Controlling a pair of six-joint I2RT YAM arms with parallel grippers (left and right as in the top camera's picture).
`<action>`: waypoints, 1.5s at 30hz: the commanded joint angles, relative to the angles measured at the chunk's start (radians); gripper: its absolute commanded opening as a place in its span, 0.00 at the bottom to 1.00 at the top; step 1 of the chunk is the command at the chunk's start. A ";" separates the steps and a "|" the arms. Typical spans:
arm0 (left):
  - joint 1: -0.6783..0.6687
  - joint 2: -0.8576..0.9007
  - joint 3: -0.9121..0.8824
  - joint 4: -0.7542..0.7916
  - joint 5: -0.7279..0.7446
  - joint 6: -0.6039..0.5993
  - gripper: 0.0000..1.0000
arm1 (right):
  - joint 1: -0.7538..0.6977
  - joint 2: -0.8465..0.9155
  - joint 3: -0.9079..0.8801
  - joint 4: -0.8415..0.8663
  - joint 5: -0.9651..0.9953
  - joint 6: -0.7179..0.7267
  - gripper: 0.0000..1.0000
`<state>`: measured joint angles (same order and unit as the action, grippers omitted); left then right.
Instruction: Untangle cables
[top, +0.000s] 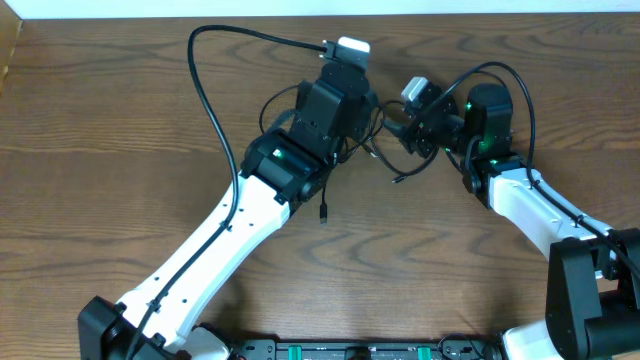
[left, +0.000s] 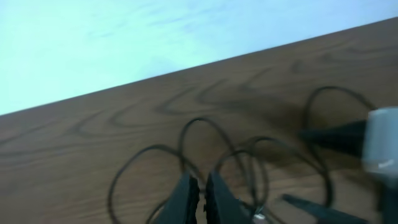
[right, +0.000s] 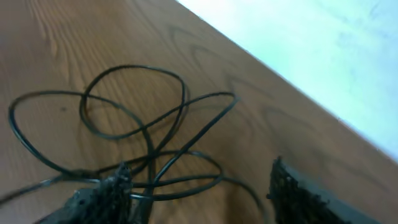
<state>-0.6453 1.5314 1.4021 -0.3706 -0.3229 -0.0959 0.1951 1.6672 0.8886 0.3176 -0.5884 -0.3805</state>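
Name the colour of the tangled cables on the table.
The cables are black, shown best in the right wrist view.

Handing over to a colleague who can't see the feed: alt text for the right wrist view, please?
Thin black cables lie in overlapping loops on a wooden table, in front of the open right gripper. Its fingers stand wide apart at the bottom edge, strands bunching beside one.

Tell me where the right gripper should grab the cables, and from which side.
Grip the cables at the wide left loop in the right wrist view, where one strand lies alone, clear of the crossings. It lies flat on the table, so the open right gripper should probably come from above, straddling the strand.
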 joint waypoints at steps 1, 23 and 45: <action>0.034 0.031 0.009 -0.024 -0.079 0.016 0.08 | 0.005 0.004 0.005 -0.012 0.038 0.259 0.63; 0.169 0.147 0.009 -0.104 -0.078 0.012 0.62 | 0.097 0.021 0.005 -0.163 0.168 1.145 0.50; 0.169 0.161 0.009 -0.099 -0.078 0.012 0.69 | 0.132 0.165 0.005 -0.014 0.240 1.435 0.32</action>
<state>-0.4797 1.6920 1.4021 -0.4679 -0.3912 -0.0811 0.3061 1.8259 0.8886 0.2970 -0.3588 1.0172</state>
